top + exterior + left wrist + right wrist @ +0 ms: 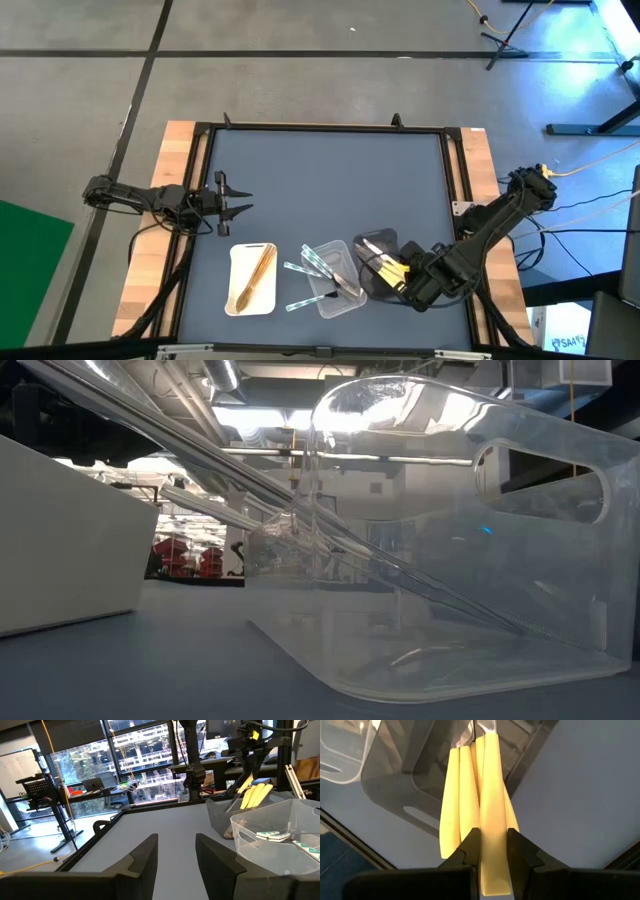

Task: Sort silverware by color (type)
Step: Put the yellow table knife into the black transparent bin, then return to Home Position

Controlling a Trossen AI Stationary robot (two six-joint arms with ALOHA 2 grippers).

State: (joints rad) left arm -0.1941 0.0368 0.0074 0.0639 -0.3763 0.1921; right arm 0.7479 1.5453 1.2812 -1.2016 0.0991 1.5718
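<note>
Pinching one pale yellow utensil (494, 845) by its handle with the right gripper (494, 851), fingers closed on it, right over the dark tray (378, 262). Looking light, stiff and slick, so gripping mid-handle, probably. Leaning more yellow utensils (255, 795) in the dark tray; resting wooden utensils (255, 278) in the white tray (238, 298) beside the clear one; resting teal-and-white utensils (318, 265) in the clear tray (342, 302), handles over its edge. Idling far from the dark tray, left gripper (238, 198) gaping open

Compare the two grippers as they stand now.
The left gripper hangs open and empty over bare table at the left side; the right gripper is shut on a yellow utensil at the dark tray. The left is clear of every tray; the right leans over one. Both are dark and two-fingered.
</note>
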